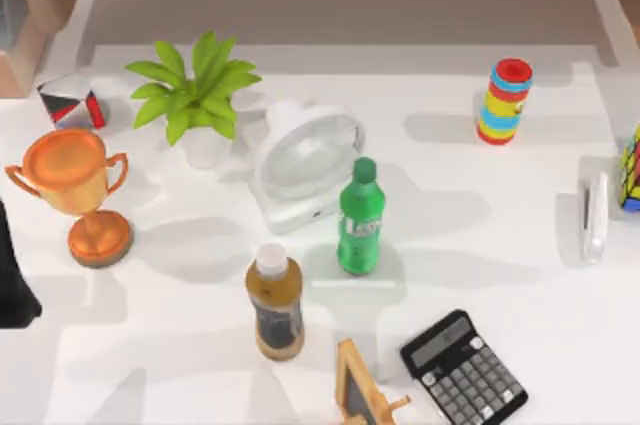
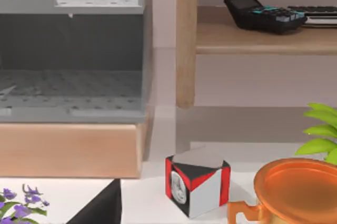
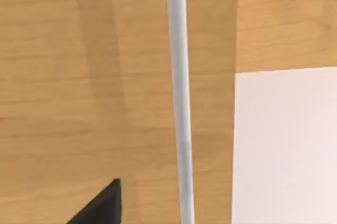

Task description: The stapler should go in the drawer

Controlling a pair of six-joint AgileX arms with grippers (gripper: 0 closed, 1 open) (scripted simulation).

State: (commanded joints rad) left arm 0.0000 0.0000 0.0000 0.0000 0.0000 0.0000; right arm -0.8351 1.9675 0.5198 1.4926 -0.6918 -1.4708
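The stapler point(image 1: 596, 216), a slim white-and-grey bar, lies on the white table near its right edge, beside a colourful cube point(image 1: 631, 167). In the left wrist view a grey drawer point(image 2: 68, 76) sits open on a wooden base, behind a red, white and black cube point(image 2: 197, 184). A dark part of my left arm point(image 1: 12, 290) shows at the table's left edge, far from the stapler. A dark corner of my left gripper point(image 2: 100, 208) shows in its wrist view. My right gripper point(image 3: 100, 208) shows as a dark tip before a wooden face with a thin pale bar point(image 3: 179, 103).
Spread over the table are an orange trophy point(image 1: 75, 190), a potted plant point(image 1: 195, 95), a round white fan point(image 1: 305, 160), a green bottle point(image 1: 359, 217), a brown bottle point(image 1: 275, 303), a calculator point(image 1: 463, 367), a small wooden frame point(image 1: 358, 390) and a striped ring tower point(image 1: 505, 100).
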